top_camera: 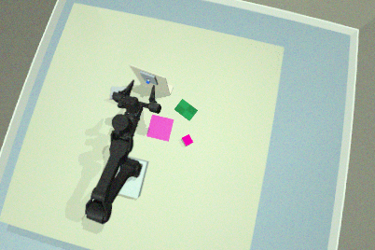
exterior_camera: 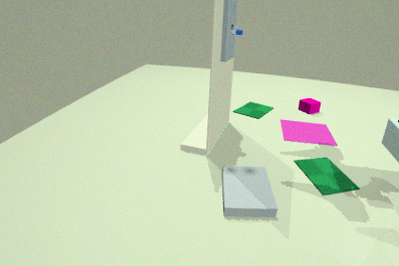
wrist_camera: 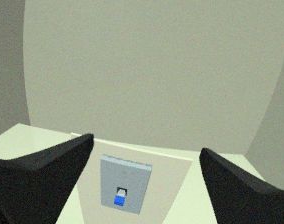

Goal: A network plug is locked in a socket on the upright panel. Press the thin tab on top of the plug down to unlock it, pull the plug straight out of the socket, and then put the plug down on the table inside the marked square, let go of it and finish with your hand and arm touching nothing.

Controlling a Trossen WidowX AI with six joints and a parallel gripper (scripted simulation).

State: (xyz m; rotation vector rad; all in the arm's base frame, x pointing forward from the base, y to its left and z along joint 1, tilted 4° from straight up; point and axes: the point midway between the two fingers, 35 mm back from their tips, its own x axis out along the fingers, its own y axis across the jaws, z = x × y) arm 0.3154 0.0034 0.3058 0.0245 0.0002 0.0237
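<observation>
Upright panel [top_camera: 163, 88] [exterior_camera: 220, 85] [wrist_camera: 88, 170]: matt, smooth. Socket plate [top_camera: 149, 76] [exterior_camera: 227, 43] [wrist_camera: 126, 175]: grey, smooth, plastic-looking. Gripper [top_camera: 144, 85] [wrist_camera: 147, 147]: matt black fingers. Magenta cube [top_camera: 187, 140] [exterior_camera: 309, 106]: matt, smooth faces.

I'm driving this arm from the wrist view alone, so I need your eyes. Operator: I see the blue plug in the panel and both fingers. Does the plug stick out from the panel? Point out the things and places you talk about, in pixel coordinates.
Observer: Yes. In the exterior view the blue plug [exterior_camera: 239, 32] [wrist_camera: 119, 200] juts out from the upright panel [exterior_camera: 221, 85] [top_camera: 163, 86] [wrist_camera: 170, 172].

Operator: And what flat squares lie on the table behind my view?

Observer: A pink square [top_camera: 160, 128] [exterior_camera: 309, 132] lies flat on the table, with a small magenta cube [top_camera: 187, 140] [exterior_camera: 309, 106] near it.

Operator: Is the cube on that square?

Observer: No, it sits on the table beside the square, apart from it.
</observation>
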